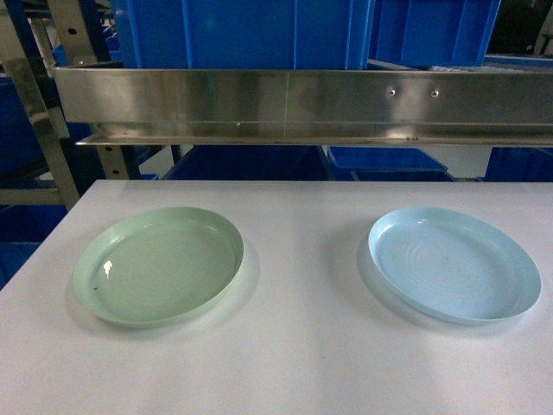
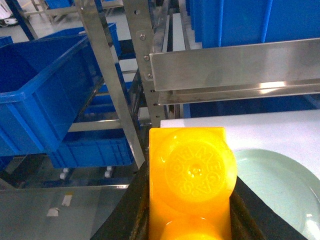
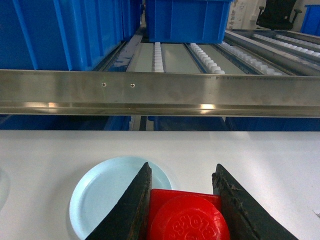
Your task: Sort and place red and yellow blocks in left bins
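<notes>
Your left claw [image 2: 192,220] pinches the orange-yellow brick [image 2: 192,175] at lower centre, ready for the blue crate [image 2: 35,85] at upper left, while your right claw [image 3: 182,212] pinches the red brick [image 3: 187,217] above the pale-blue plate [image 3: 100,195] on the desk [image 3: 40,150].

Even, cool overhead light; my head view is slightly dim and soft. Glare streaks run along the steel rail [image 1: 302,104], and a small highlight sits on the green plate [image 1: 158,266]. Plates cast faint near shadows on the table [image 1: 294,363]. The yellow block [image 2: 192,175] in my left pincer glows, blurred by closeness.
</notes>
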### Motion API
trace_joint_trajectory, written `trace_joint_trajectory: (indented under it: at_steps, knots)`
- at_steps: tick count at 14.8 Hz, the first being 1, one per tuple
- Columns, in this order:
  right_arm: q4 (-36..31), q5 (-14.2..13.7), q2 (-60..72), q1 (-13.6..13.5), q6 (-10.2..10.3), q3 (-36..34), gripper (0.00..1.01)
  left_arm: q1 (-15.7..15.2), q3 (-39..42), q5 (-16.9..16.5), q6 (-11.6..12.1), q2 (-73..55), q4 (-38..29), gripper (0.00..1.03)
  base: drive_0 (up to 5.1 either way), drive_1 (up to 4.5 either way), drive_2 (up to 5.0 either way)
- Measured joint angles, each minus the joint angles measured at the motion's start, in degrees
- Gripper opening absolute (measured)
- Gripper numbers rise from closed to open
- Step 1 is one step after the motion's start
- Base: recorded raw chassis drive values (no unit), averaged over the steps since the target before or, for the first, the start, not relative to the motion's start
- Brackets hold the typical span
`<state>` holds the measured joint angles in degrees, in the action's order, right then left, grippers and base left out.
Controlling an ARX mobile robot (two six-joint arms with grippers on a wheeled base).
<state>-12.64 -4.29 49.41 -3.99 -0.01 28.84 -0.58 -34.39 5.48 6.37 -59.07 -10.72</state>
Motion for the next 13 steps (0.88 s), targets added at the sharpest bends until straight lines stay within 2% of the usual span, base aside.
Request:
trace_joint_trajectory:
  at_steps: [2, 8, 13]
  knots:
    - [0.0, 0.0, 0.0, 0.0, 0.0, 0.0, 0.3, 0.0, 0.0, 0.0, -0.1, 0.0, 0.0, 0.29, 0.0, 0.0, 0.0]
    - [0.1, -0.1, 0.0, 0.3, 0.0, -0.1, 0.3, 0.0, 0.0, -0.4, -0.1, -0.1, 0.0, 0.29, -4.6, 1.8, 3.5]
    - [0.0, 0.0, 0.0, 0.3, 0.0, -0.1, 0.3, 0.0, 0.0, -0.3, -0.1, -0.1, 0.0, 0.28, -5.0, 2.42, 2.4]
